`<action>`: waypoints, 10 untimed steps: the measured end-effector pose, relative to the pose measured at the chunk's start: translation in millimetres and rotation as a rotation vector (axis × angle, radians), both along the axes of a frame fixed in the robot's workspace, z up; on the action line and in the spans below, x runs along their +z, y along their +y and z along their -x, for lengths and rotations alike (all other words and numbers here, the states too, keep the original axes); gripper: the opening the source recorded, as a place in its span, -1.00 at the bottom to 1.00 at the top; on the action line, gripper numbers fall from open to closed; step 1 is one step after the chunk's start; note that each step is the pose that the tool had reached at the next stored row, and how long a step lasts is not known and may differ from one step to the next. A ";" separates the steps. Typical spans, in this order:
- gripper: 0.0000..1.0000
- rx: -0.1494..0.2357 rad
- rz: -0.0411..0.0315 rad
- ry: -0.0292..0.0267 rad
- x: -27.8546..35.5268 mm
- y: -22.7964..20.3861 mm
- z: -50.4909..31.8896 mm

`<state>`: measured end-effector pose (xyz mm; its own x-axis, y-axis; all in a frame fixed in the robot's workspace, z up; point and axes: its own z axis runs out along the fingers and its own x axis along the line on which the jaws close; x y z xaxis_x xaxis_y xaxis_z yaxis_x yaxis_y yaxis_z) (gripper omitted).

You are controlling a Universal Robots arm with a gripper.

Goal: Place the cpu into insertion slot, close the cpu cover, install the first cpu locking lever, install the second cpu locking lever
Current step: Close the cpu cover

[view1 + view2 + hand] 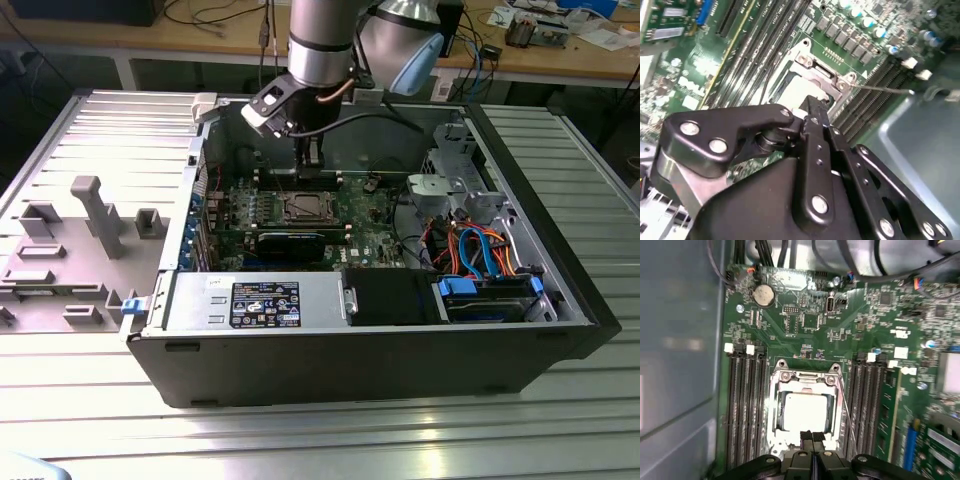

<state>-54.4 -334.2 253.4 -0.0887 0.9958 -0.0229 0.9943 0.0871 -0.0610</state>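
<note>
We see the gripper, fingers pressed together, upper centre of the exterior view, at the lowered cpu cover's edge, cpu showing through its cut-out

A black sticker with white print and small marks sits on the grey metal box at the front of the computer case. Its words are too small to read. Just beside it is a small white tag, also unreadable. Inside the case, white lettering is printed on the green board.
</note>
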 end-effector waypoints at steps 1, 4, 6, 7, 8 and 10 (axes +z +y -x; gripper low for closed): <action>-0.79 0.000 -0.0002 -0.0001 1.7 0.0 0.0; -0.79 0.000 -0.0003 -0.0002 2.2 0.0 0.0; -0.79 0.000 -0.0002 -0.0001 2.3 0.0 0.0; -0.79 0.000 -0.0002 -0.0001 2.4 0.0 0.0; -0.79 0.000 -0.0002 -0.0001 2.4 0.0 0.0; -0.79 0.000 -0.0001 -0.0001 2.5 0.0 0.0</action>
<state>-54.3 -334.1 255.9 -0.0887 0.9958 -0.0228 0.9943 0.0872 -0.0609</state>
